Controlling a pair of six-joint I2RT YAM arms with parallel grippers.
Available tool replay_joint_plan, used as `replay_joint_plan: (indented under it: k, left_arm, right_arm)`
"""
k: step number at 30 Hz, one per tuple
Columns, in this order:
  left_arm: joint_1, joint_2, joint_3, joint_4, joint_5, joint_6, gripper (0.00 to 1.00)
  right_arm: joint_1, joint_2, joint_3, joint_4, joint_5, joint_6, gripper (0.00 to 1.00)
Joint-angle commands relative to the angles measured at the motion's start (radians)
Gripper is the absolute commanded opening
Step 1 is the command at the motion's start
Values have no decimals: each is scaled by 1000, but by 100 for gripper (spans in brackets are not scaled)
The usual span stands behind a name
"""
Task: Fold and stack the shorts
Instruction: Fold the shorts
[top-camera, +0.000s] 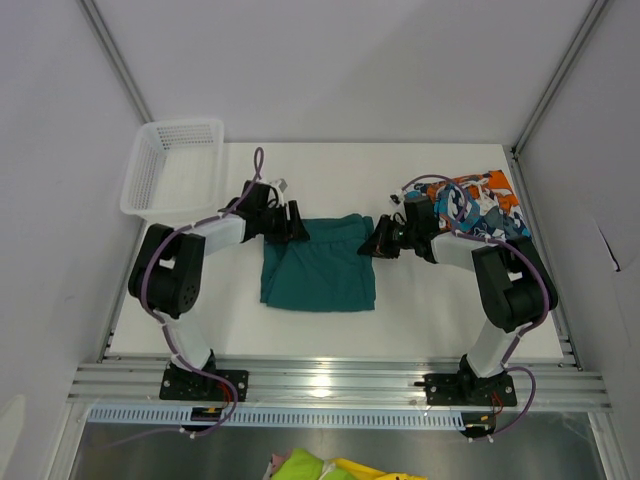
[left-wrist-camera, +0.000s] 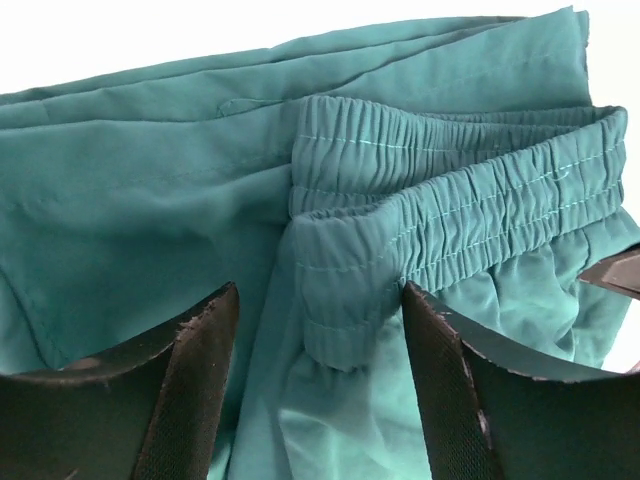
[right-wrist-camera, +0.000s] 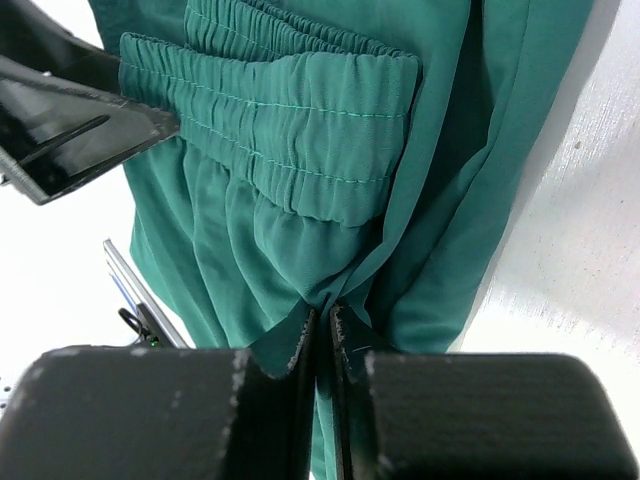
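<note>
The dark teal shorts (top-camera: 320, 275) lie folded on the white table between the two arms. The patchwork shorts (top-camera: 485, 200) lie crumpled at the back right, partly behind the right arm. My left gripper (top-camera: 300, 222) is at the teal shorts' upper left edge. In the left wrist view it (left-wrist-camera: 318, 290) is open, its fingers straddling the elastic waistband (left-wrist-camera: 450, 190) without pinching it. My right gripper (top-camera: 372, 240) is at the upper right edge. In the right wrist view it (right-wrist-camera: 324, 312) is shut on a thin fold of the teal fabric (right-wrist-camera: 280, 130).
A white mesh basket (top-camera: 175, 165) stands at the back left corner of the table. Metal frame posts rise on both sides. The table's front edge is an aluminium rail (top-camera: 330, 385) carrying both arm bases.
</note>
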Motion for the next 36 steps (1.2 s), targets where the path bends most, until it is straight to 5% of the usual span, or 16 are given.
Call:
replay_joint_plan:
  k: [1,5,11,12,23,32,36]
  left_arm:
    - [10,32,62,-8,75,1,70]
    - [10,92,122,-72,94,4,68]
    - [10,109,127,-71,117,8,19]
    - [10,105,121,-51,121,10,0]
    - [8,-231,-99,228,117,-73,0]
    - [-3,-492,-251,219,-56,-130,0]
    - [-1,-483,-269,164,-161,-121,0]
  right_arm:
    - [2,-13,37,16,-5,-21,11]
    - [4,-2,38,23,-8,-18,11]
    - [2,13,40,39,-8,-7,11]
    - [2,15,43,42,-9,-7,10]
    - [5,-45,86,26,-25,-34,5]
    - [30,-65,152,17,-51,-54,1]
    - [39,18,207,8,-63,-54,1]
